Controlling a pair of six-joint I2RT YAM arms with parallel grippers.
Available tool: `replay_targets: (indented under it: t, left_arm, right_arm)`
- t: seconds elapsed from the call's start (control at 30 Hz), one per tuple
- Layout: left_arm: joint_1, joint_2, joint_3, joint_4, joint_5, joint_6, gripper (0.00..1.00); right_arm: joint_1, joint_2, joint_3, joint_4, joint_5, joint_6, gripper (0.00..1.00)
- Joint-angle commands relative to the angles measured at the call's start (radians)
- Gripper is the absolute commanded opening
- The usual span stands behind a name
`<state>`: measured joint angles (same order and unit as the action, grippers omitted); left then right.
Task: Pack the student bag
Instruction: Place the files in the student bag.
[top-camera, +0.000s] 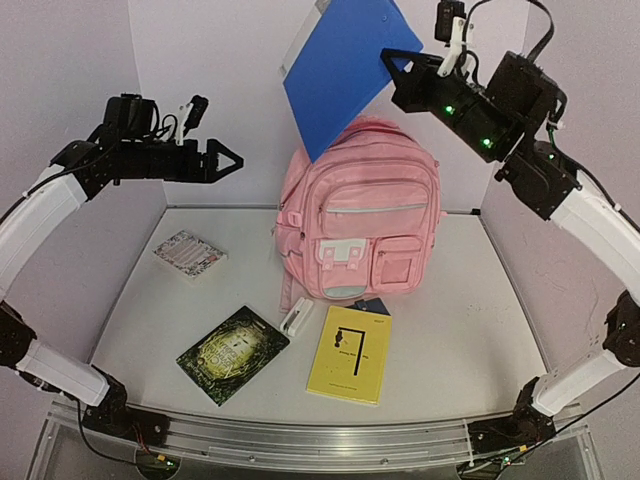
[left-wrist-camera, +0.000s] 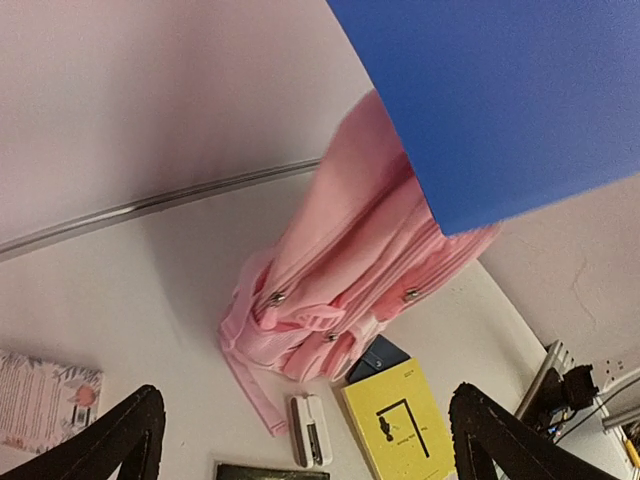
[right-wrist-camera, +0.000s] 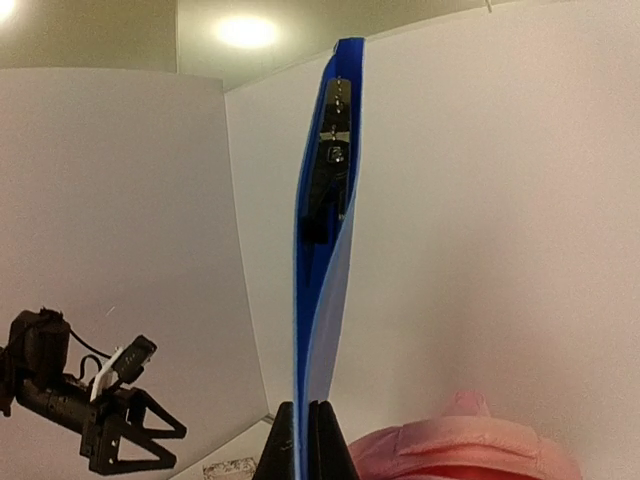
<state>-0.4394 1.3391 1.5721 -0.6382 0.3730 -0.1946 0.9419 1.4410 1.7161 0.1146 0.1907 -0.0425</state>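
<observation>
While clamped shut on blue folder (top-camera: 340, 70) above student bag (top-camera: 365, 210), right claw (right-wrist-camera: 303, 445) raised, left claw (top-camera: 230, 160) spread wide, empty, left of student bag, yellow book (top-camera: 350, 352) in front.

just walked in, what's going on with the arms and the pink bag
The right gripper is shut on a blue folder, holding it in the air above the pink backpack, which stands upright on the table. The left gripper is open and empty, hovering off to the left. A yellow book, a dark book and a patterned book lie on the table, not yet packed.
</observation>
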Motion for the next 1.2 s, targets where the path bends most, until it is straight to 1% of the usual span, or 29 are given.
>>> replay_targets:
  t: [0.0,0.17,0.3,0.33,0.43,0.57,0.73,0.93,1.0,1.07,1.17]
  left_arm:
    - [-0.105,0.081,0.046,0.118,0.046,0.123,0.99]
    - [-0.144,0.197,0.114,0.172,0.054,0.155,0.97]
    - [-0.158,0.284,0.165,0.232,0.052,0.176,0.93]
    - [-0.163,0.302,0.177,0.249,0.053,0.181,0.91]
    - [-0.173,0.365,0.233,0.281,0.076,0.184,0.78]
    - [-0.187,0.422,0.291,0.316,0.107,0.184,0.69]
    - [-0.198,0.477,0.352,0.316,0.142,0.185,0.66]
    - [-0.215,0.516,0.379,0.315,0.168,0.183,0.64]
    - [-0.221,0.524,0.383,0.309,0.177,0.186,0.63]
    - [-0.227,0.527,0.380,0.302,0.185,0.192,0.56]
    - [-0.235,0.524,0.373,0.274,0.204,0.226,0.38]
  right_arm:
    - [-0.102,0.017,0.131,0.046,-0.239,0.034,0.00]
    - [-0.244,0.055,0.187,0.041,-0.373,0.095,0.00]
    - [-0.324,0.068,0.209,0.042,-0.431,0.129,0.00]
    - [-0.338,0.068,0.210,0.042,-0.449,0.137,0.00]
    - [-0.367,0.063,0.210,0.043,-0.473,0.142,0.00]
    - [-0.395,0.048,0.202,0.040,-0.504,0.148,0.00]
    - [-0.446,0.022,0.182,0.040,-0.566,0.163,0.00]
    - [-0.524,0.009,0.174,0.037,-0.711,0.191,0.00]
    - [-0.548,0.009,0.174,0.037,-0.752,0.203,0.00]
    - [-0.571,0.010,0.176,0.036,-0.788,0.215,0.00]
    - [-0.609,0.019,0.185,0.034,-0.850,0.240,0.00]
